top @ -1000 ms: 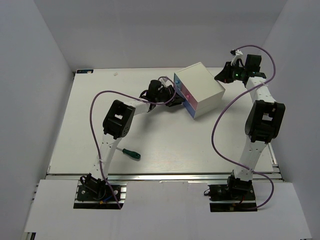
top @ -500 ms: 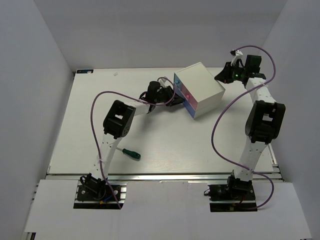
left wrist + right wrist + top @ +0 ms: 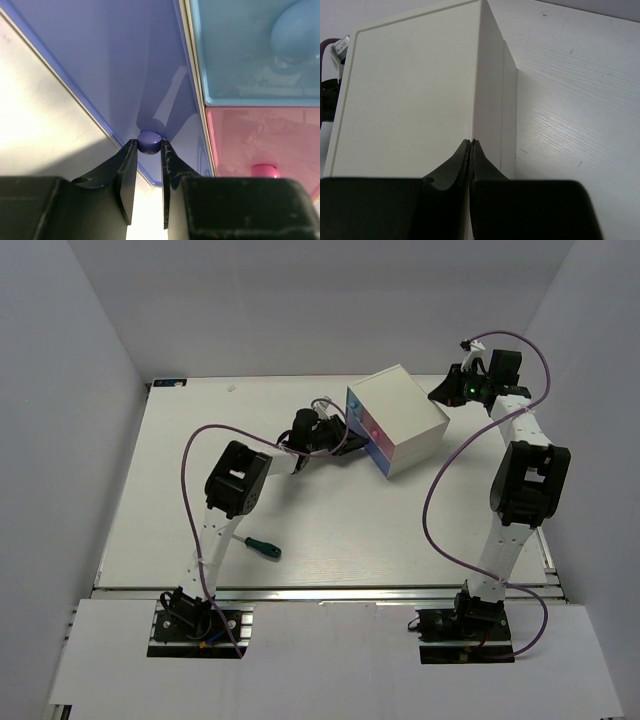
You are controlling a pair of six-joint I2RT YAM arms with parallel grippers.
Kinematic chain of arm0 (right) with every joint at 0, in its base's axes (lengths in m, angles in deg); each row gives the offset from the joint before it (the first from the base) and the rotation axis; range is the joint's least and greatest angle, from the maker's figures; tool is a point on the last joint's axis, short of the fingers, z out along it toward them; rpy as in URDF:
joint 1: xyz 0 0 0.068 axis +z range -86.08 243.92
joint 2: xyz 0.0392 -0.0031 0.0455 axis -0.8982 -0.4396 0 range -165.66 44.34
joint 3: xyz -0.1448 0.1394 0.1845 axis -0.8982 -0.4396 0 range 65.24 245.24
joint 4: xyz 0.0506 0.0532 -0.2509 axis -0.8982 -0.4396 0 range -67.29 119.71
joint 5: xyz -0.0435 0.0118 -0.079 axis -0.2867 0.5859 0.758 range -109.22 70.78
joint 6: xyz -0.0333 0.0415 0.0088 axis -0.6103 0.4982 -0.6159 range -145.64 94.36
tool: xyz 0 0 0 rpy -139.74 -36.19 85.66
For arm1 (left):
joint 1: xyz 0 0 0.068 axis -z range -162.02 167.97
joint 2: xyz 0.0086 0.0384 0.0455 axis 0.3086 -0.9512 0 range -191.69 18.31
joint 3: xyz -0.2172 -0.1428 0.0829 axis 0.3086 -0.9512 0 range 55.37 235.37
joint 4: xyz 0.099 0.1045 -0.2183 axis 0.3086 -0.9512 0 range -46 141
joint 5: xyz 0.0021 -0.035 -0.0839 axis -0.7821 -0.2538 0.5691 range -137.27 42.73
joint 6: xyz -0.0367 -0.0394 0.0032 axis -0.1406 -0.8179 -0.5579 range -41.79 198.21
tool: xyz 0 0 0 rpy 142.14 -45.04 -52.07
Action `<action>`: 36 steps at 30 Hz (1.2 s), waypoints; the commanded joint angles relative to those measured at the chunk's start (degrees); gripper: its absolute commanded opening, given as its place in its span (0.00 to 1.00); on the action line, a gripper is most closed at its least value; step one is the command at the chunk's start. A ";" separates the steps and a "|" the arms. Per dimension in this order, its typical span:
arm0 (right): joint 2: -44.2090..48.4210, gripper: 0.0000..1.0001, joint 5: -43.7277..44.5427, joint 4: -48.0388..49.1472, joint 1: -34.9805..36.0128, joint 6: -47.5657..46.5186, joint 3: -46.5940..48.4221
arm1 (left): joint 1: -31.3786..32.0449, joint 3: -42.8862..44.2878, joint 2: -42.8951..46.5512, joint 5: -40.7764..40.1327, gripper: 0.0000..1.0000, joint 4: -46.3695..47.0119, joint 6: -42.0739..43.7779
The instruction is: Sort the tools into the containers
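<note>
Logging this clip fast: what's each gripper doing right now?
Left gripper: closed on the purple knob.
Right gripper: closed, holding nothing, tips at the cabinet corner.

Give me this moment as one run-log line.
left gripper: shut on purple drawer knob | right gripper: shut, tips at cabinet corner | green screwdriver: loose on table

Likely a robotics lab cell: bare white walls (image 3: 70, 440) enclose a white surface (image 3: 340, 530), with cabled arms (image 3: 232, 480) bolted at its edge.
</note>
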 commanded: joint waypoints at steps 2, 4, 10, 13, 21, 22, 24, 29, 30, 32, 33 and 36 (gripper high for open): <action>-6.50 0.00 4.10 -20.22 3.73 -0.26 -5.35 | -0.32 -5.40 5.18 -0.19 0.09 0.21 1.33; -6.76 0.00 4.36 -20.22 3.73 -0.17 -5.00 | -0.67 -6.99 6.76 -0.10 0.09 0.39 1.94; -7.12 0.00 5.59 -20.30 3.65 -0.35 -4.39 | -2.43 -15.16 11.85 0.16 0.09 1.09 3.96; -7.47 0.00 6.30 -20.30 3.65 -0.35 -4.38 | -3.13 -18.15 13.70 0.52 0.08 0.66 5.10; -8.08 0.00 9.81 -20.13 3.56 -0.35 -3.77 | -4.18 -22.20 17.31 2.45 0.08 -0.93 7.56; -8.08 0.00 9.99 -20.13 3.38 -0.35 -3.59 | -4.27 -22.81 17.92 2.62 0.08 -1.63 7.92; -8.35 0.00 10.25 -20.04 3.30 -0.26 -3.16 | -4.45 -25.01 19.94 2.89 0.08 -2.51 9.32; -8.52 0.01 9.99 -20.04 3.12 -0.26 -2.89 | -4.71 -29.22 23.46 2.89 0.11 -5.50 11.87; -8.52 0.05 9.64 -20.13 3.12 -0.61 -2.89 | -4.80 -29.49 23.81 2.63 0.17 -5.85 12.31; -8.44 0.26 8.15 -20.74 3.21 -1.48 -2.63 | -4.80 -29.24 24.17 2.28 0.40 -7.25 12.66; -8.44 0.31 7.80 -21.18 3.12 -2.71 -2.54 | -4.80 -28.54 24.08 2.01 0.47 -7.52 12.75; -7.30 0.48 6.47 -22.15 3.12 -4.99 -1.84 | -4.80 -26.17 23.82 1.66 0.58 -8.66 12.75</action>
